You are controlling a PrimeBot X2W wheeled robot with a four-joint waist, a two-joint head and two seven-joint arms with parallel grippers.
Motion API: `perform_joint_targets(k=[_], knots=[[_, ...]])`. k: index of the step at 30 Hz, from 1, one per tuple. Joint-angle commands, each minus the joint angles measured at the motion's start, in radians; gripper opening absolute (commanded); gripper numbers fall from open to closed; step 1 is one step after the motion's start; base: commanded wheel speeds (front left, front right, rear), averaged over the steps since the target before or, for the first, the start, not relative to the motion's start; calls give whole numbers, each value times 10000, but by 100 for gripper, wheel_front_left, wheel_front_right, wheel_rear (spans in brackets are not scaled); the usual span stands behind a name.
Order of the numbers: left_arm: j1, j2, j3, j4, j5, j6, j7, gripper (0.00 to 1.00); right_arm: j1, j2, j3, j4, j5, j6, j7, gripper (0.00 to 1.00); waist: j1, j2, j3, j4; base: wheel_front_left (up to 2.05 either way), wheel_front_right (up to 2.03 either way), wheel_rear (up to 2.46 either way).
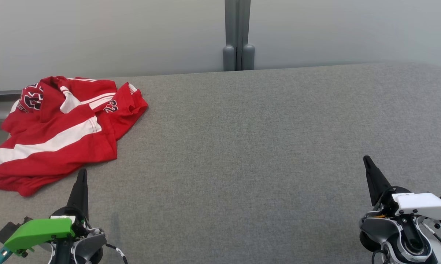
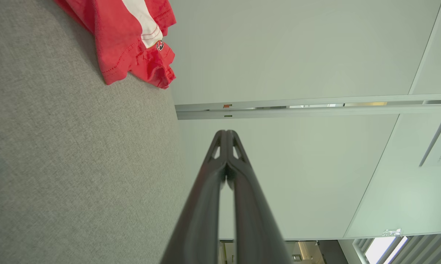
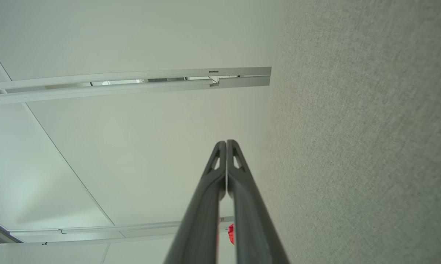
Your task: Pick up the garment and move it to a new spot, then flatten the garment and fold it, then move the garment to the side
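Red thin-cloth jersey point(image 1: 55, 128) with white stripes and dark numerals lies crumpled at the upper left of the head view. It rests on the grey woven-fabric table top point(image 1: 260, 146), and its left part runs out of the frame's left edge. Below it, at the lower left, the left gripper point(image 1: 82, 173) under a green cover points its two long dark fingers up the frame. The fingers are pressed together with nothing between them. Their tip shows just beside the jersey's lower hem, and the left wrist view shows them clear of the cloth. At the top centre a grey upright post point(image 1: 238, 36) stands against the pale wall point(image 1: 352, 29). At the lower right the right gripper point(image 1: 367, 159), under a white cover, is likewise clenched on nothing, well apart from the jersey.
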Motion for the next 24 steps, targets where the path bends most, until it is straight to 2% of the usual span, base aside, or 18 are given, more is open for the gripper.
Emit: perform_joint_targets(k=[1,15,16,18,19,20,24], knots=[[-115,10,3,-12,3,-28,24,0,-62,-10,0,13,-34,0,14,0,0,0,0,0,0,0,0],[-115,10,3,-12,3,-28,24,0,-62,-10,0,13,-34,0,14,0,0,0,0,0,0,0,0],[1,0,-2,9,1,0,-3,100,3,0,2,9,-1,-2,-3,100,0,0,0,0,0,0,0],[98,-31,-19,166,3,2,-17,100,98,40,14,154,-2,-2,-18,100,0,0,0,0,0,0,0],[186,-55,-35,258,5,2,-23,0,198,67,27,245,-4,-4,-23,0,0,0,0,0,0,0,0],[273,-75,-38,349,3,2,-18,100,279,90,27,339,-1,-4,-18,100,0,0,0,0,0,0,0],[313,-69,-236,251,106,2,-225,100,329,84,104,278,-120,-4,-226,100,0,0,-1,2,0,0,0]])
